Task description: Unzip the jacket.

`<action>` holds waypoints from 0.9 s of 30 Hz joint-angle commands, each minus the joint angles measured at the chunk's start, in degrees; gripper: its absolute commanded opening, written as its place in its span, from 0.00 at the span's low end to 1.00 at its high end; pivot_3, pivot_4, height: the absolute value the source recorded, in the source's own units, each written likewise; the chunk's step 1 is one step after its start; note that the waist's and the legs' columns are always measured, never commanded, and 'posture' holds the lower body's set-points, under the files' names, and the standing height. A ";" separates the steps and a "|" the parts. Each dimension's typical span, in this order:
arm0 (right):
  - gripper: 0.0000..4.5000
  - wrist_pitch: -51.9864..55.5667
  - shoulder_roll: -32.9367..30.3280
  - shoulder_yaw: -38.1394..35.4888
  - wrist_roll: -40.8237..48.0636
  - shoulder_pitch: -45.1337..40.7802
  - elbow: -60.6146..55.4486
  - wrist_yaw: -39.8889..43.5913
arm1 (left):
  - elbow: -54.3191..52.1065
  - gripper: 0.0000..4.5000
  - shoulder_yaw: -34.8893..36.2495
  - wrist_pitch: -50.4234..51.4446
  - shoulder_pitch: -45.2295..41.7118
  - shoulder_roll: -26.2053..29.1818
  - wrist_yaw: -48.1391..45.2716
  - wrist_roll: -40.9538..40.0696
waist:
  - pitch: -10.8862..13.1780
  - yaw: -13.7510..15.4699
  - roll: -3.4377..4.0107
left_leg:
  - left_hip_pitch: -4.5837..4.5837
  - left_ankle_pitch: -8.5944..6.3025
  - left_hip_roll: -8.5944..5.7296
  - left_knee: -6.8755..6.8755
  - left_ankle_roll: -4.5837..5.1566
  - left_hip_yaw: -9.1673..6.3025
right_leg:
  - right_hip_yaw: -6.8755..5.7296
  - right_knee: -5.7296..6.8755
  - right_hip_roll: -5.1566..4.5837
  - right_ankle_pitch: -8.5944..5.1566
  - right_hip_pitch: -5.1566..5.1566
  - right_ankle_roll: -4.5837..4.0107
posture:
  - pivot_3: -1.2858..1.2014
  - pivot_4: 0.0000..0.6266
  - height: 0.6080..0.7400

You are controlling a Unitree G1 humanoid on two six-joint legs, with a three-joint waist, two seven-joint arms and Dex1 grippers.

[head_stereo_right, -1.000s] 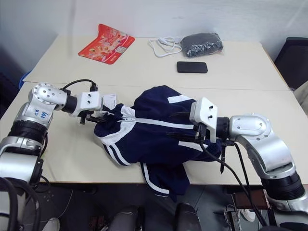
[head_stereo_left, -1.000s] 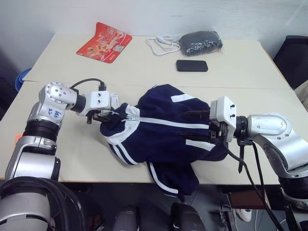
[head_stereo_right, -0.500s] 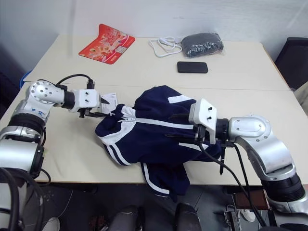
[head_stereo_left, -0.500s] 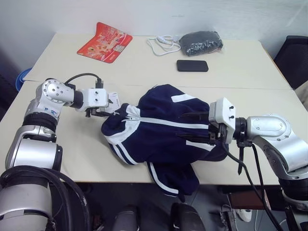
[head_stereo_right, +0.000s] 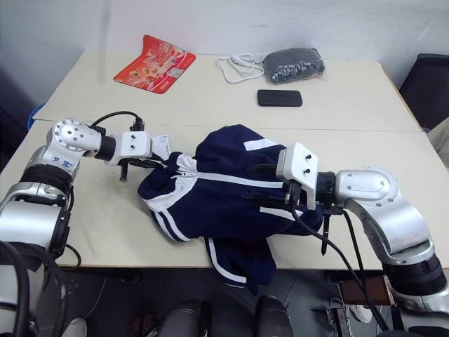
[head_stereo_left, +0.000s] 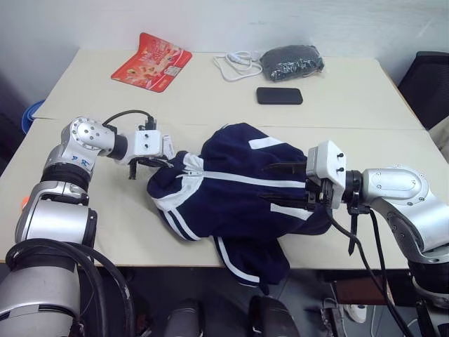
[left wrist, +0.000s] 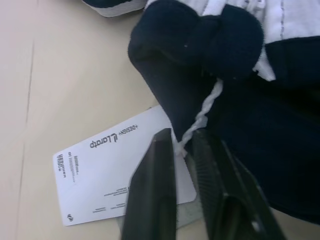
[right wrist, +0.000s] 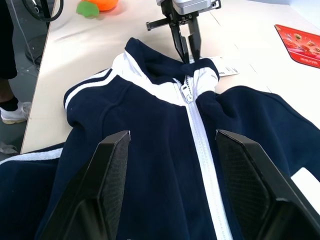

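The navy jacket [head_stereo_left: 238, 196] with white stripes lies crumpled at the table's [head_stereo_left: 105, 217] near edge, zipped. The right gripper [head_stereo_left: 284, 186] hovers spread above it. Farther left, the left gripper [left wrist: 182, 150] has its slightly open jaws around the tag string at the collar.

Jacket [right wrist: 150, 165]: navy, white zip line closed, crumpled on the surface [right wrist: 90, 45].
Right gripper [right wrist: 182, 195]: jaws wide apart, either side of the zip.
Left gripper [right wrist: 186, 42]: at the jacket collar, jaws slightly open.
Tag [right wrist: 222, 67]: white, beside the collar.
Red packet [right wrist: 300, 42]: well beyond the jacket.
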 commanded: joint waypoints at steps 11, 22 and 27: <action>0.63 -0.40 0.22 -1.25 0.88 -0.52 -1.66 -0.66 | -1.92 0.01 0.24 0.66 -4.35 2.18 -0.96 0.53 | 0.00 0.01 0.00 | 0.00 0.00 0.00 0.00 0.00 -0.01 | 0.00 0.00 0.00 0.00 0.00 0.00 | 0.52 0.24 1.00; 0.63 -0.47 1.26 -0.66 0.95 0.25 -2.16 -0.97 | -1.60 0.10 3.14 5.90 -7.14 2.96 -7.51 -2.69 | 0.00 -0.16 0.00 | -0.01 0.00 0.01 -0.01 0.00 -0.01 | -0.01 0.00 0.01 0.00 -0.01 0.00 | 0.52 0.24 1.00; 0.63 -0.30 1.59 -0.74 1.03 0.67 -2.51 -1.15 | -3.16 0.43 2.50 4.32 -3.07 2.83 -7.50 -2.10 | 0.00 -0.11 0.00 | -0.01 0.00 0.01 -0.01 0.00 -0.01 | -0.01 0.00 0.00 0.00 -0.01 0.00 | 0.52 0.24 1.00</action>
